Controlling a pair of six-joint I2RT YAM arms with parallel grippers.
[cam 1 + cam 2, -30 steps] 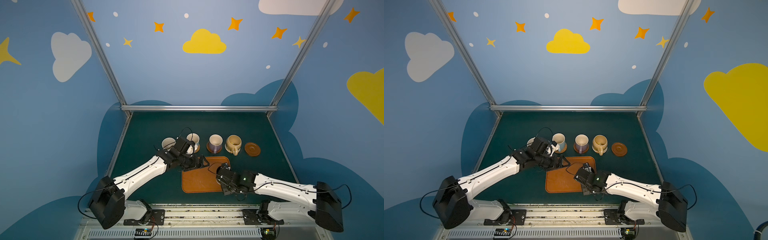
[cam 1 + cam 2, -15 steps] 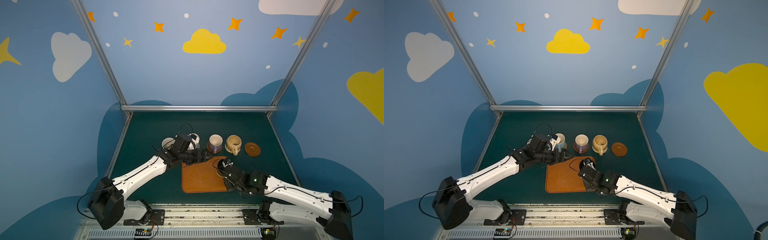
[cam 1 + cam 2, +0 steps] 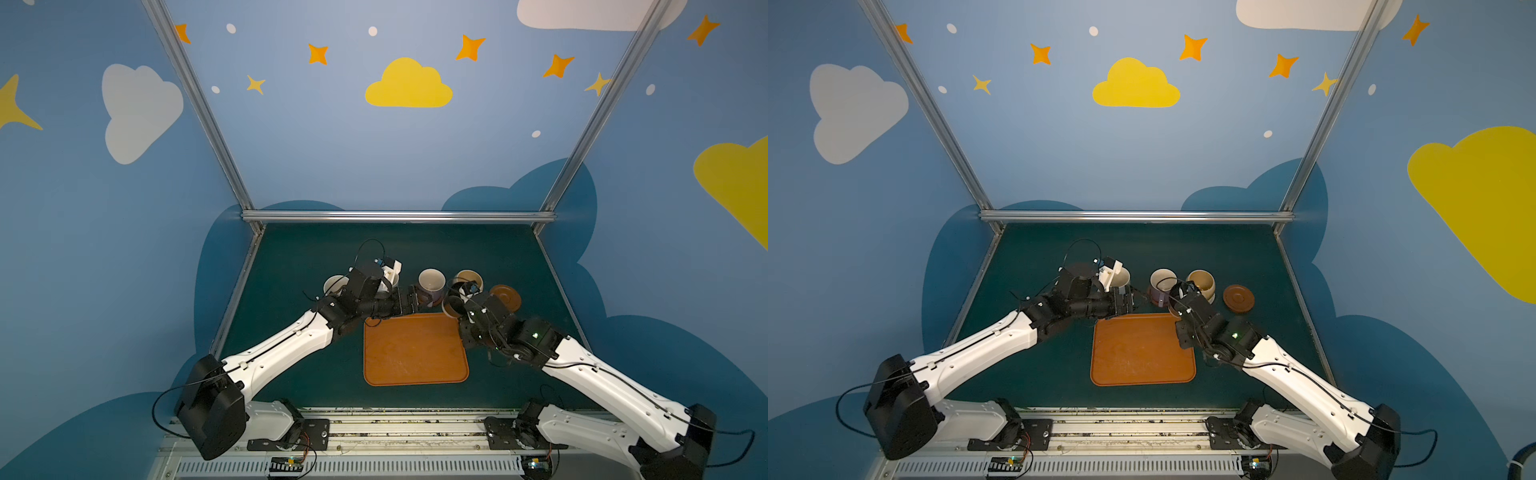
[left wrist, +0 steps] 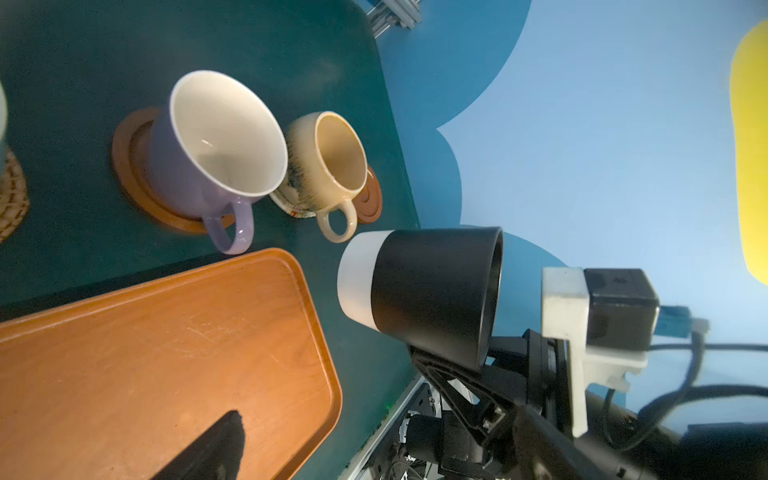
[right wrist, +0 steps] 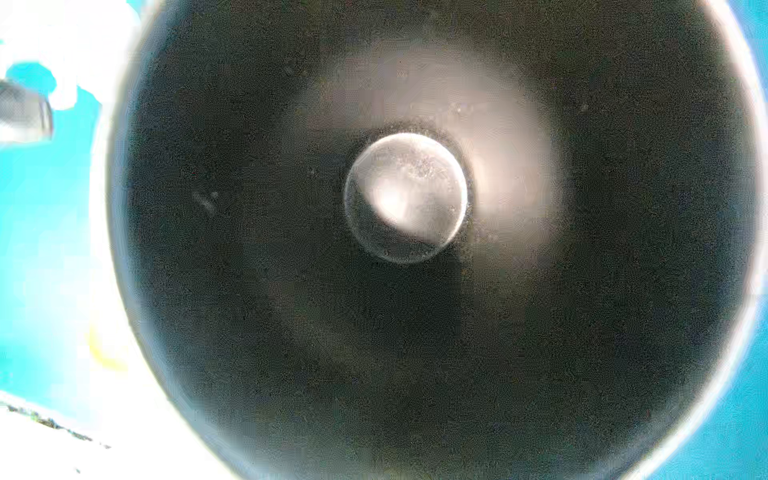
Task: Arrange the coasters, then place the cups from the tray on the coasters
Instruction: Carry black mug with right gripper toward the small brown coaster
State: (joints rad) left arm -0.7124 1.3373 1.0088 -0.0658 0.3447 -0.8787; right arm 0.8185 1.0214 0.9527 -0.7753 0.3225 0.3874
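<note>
black cup [image 4: 419, 291]: matte cylinder, white base band, hanging tipped sideways just off the wood-grain tray [image 4: 166, 353] | right gripper [image 4: 444, 365]: pinching it near the rim | left gripper [image 3: 406, 301]: jaws standing spread | lavender cup [image 4: 216, 153]: sitting on ringed wooden coaster [image 4: 133, 183] | yellow-beige cup [image 4: 328, 166]: sitting on patterned coaster [image 4: 291, 205] | second wooden coaster [image 3: 505, 297]: lying beside it

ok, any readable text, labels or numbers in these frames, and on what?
None readable.
The black cup, lavender cup, yellow-beige cup and tray carry no lettering.
The walls show only clouds and stars.
Circuit boards by the base rail: any print too small to read.
</note>
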